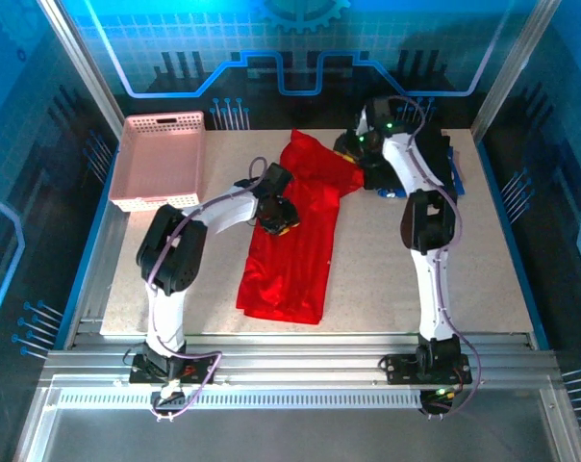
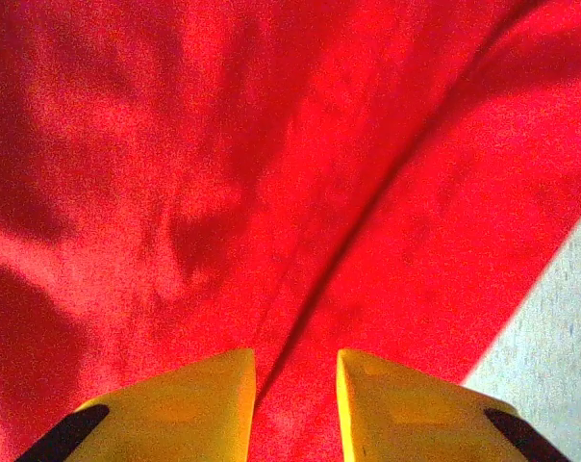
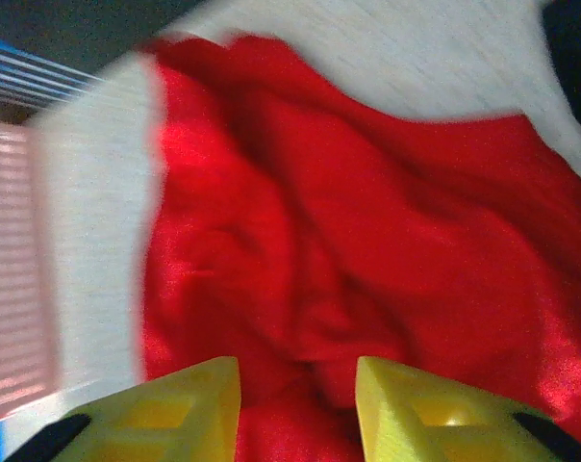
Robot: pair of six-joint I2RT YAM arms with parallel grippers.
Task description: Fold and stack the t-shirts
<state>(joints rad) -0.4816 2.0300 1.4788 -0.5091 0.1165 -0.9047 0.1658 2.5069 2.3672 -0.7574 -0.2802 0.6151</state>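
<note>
1. Red shirt front and centre: it lies on the table as a long strip, running from the far middle down toward the near edge.
2. Its near end is flat and squared off. Its far end is rumpled, with a flap spreading right toward the right arm.
3. Left gripper sits over the shirt's left edge, about halfway along.
4. From the left wrist, red shirt covers almost everything, with a dark crease running diagonally down into the left gripper.
5. The yellow fingers stand a narrow gap apart with red cloth showing between them. Pinching or just resting on it? Cannot tell.
6. A sliver of bare table shows at the lower right of that view.
7. Right gripper is at the rumpled far-right flap.
8. The right wrist view is blurred: bunched red shirt sits ahead of the right gripper, and cloth lies between its yellow fingers. Gripping or loose, cannot tell.
9. Pale table lies left of the shirt there.
10. Dark cloth lies at the far right, partly under the right arm.
11. Pink basket stands at the far-left corner, well apart from the shirt; it also shows as a pink blur in the right wrist view.
</note>
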